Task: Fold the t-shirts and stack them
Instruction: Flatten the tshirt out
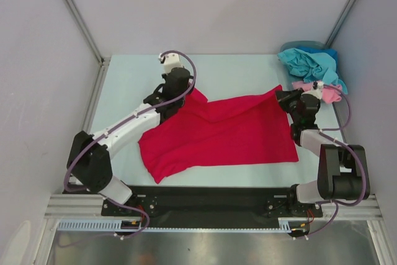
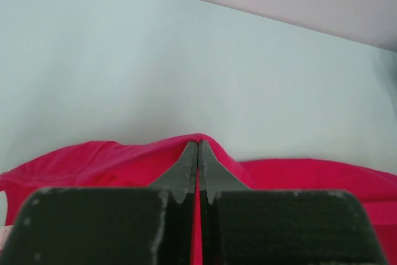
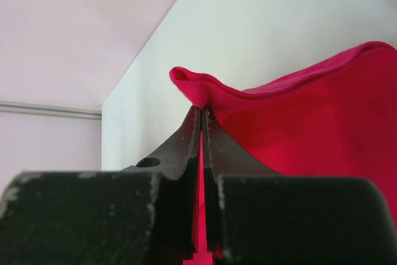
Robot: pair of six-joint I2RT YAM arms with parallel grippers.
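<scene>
The left gripper [image 2: 197, 148] is clenched on a pinch of the red t-shirt [image 1: 217, 131]. The cloth rises in a small peak over the fingertips. The right gripper [image 3: 202, 111] is clenched on another edge of the same shirt. A thin red strip shows between its fingers, and a rolled lip of cloth curls just above the tips. The shirt spans the gap between the two grippers. Most of it lies spread on the table [image 1: 130, 85] behind them, toward the arm bases.

Handling: the cloth is judged light, soft and limp. It sags between holds, creases readily, and a thin pinch may slip under pull. Take hold at edges or corners, with a full fold of fabric in the jaws.

Hidden: sleeves, neckline and label cannot be made out, so which edge each gripper holds cannot be told. The teal-blue t-shirt [image 1: 313, 63] and pink t-shirt [image 1: 327, 93] lie bunched and overlapping beyond the right gripper. Their layout is unclear.
</scene>
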